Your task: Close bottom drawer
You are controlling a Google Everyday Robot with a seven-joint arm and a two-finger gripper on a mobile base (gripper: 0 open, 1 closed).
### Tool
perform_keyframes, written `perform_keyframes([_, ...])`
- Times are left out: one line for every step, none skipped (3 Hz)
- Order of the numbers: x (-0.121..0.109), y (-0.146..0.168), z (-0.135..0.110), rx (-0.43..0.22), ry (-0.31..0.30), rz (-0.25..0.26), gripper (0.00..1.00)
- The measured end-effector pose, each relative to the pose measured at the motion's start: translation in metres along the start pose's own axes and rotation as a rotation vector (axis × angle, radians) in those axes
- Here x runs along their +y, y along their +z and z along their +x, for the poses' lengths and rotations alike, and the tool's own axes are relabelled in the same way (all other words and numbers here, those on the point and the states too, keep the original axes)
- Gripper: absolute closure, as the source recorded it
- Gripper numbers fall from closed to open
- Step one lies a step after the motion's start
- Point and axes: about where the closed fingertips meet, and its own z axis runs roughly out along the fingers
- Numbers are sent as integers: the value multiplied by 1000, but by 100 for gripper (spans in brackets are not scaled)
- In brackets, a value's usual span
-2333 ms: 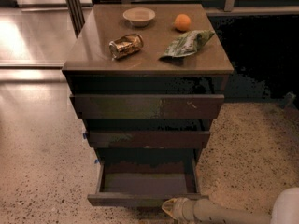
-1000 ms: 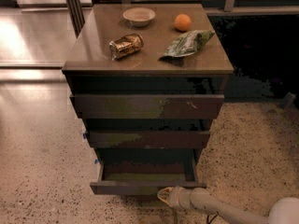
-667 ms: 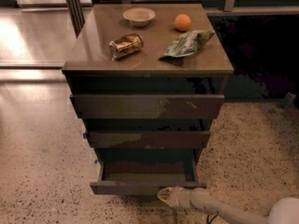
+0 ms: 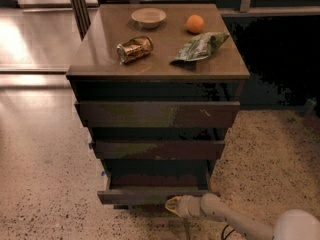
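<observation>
The bottom drawer (image 4: 150, 196) is the lowest of three dark brown drawer fronts. It stands well out from the cabinet, and a broad part of its inside shows. My gripper (image 4: 173, 205) is at the drawer front's lower right, touching or nearly touching it, with the pale arm (image 4: 235, 219) reaching in from the bottom right. The middle drawer front (image 4: 159, 149) and the wide top drawer front (image 4: 157, 114) with pale scratch marks sit above.
On the cabinet top (image 4: 100, 54) lie a small white bowl (image 4: 148, 17), an orange (image 4: 195, 23), a tipped gold can (image 4: 134, 49) and a green snack bag (image 4: 201, 46). Speckled floor (image 4: 45, 184) surrounds the cabinet. A dark area lies behind at right.
The bottom drawer has slid inward, from well open to about half open. My gripper has moved with it toward the cabinet.
</observation>
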Motion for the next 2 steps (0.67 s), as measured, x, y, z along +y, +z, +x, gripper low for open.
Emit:
perform_keyframes([-26,7,-5,-8,-40,8,100])
perform_keyframes([-26,7,-5,-8,-40,9,100])
